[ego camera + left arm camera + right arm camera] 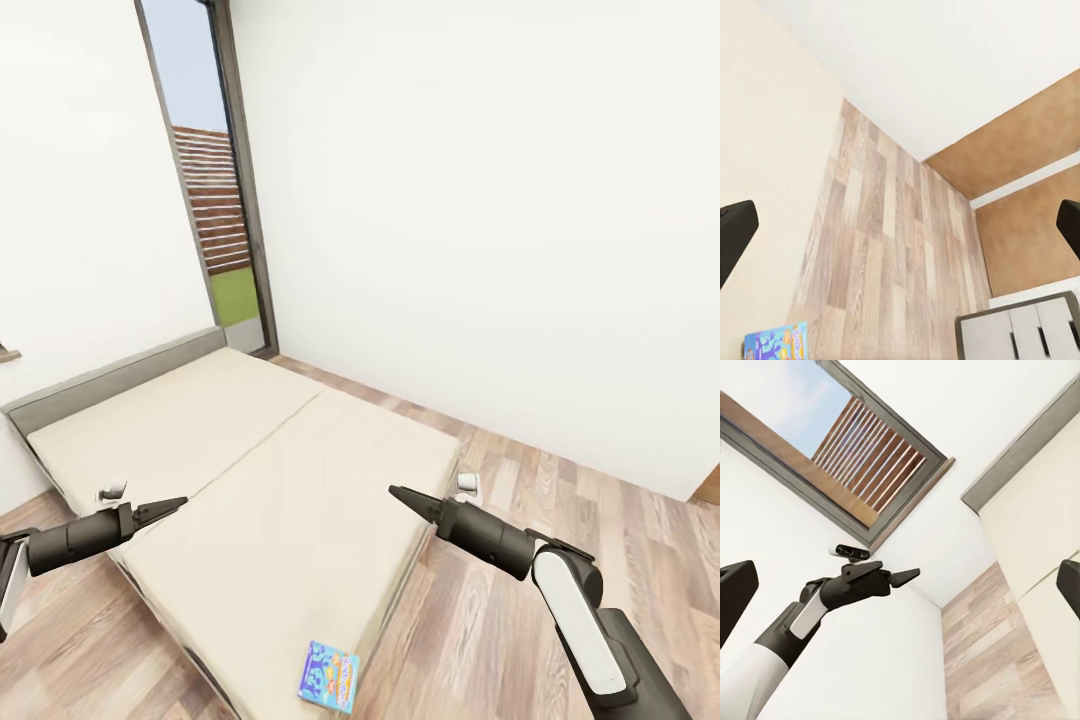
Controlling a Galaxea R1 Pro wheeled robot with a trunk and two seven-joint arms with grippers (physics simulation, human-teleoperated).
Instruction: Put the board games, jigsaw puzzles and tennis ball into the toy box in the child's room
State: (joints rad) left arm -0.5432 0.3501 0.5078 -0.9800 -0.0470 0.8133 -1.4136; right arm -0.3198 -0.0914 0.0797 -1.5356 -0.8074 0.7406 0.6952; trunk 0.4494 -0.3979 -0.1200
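Head view first. Facing the bed [260, 460] in the child's room, with the tall window [215, 200] beyond its far corner and the plank floor [520, 590] alongside. Flat on the mattress at its near corner, close to the edge: a small blue board game [330, 675]. Hovering above the mattress, well apart from that box and from each other: left gripper [172, 504] and right gripper [402, 495], both empty, seen edge-on here, so spread hard to read.

Left wrist view. Fingers [731, 240] set wide apart at the two sides of the frame, gripping nothing. Between them, floor [892, 247] and pale mattress, with the board game [776, 341] just peeking in at the frame's edge.

Right wrist view. Fingers [735, 592] likewise spread wide and empty. Looking across at the left gripper [904, 577], with the window [862, 457] behind it and a strip of bed [1035, 532] off to one side.

Judged step: approach to the bed for collecting a board game, nothing picked up yet. Next move probably calls for lowering one arm toward the near corner, turning the wrist down, and bracketing the thin box by its edges; a flat box on soft bedding may need sliding toward the edge for a grip.
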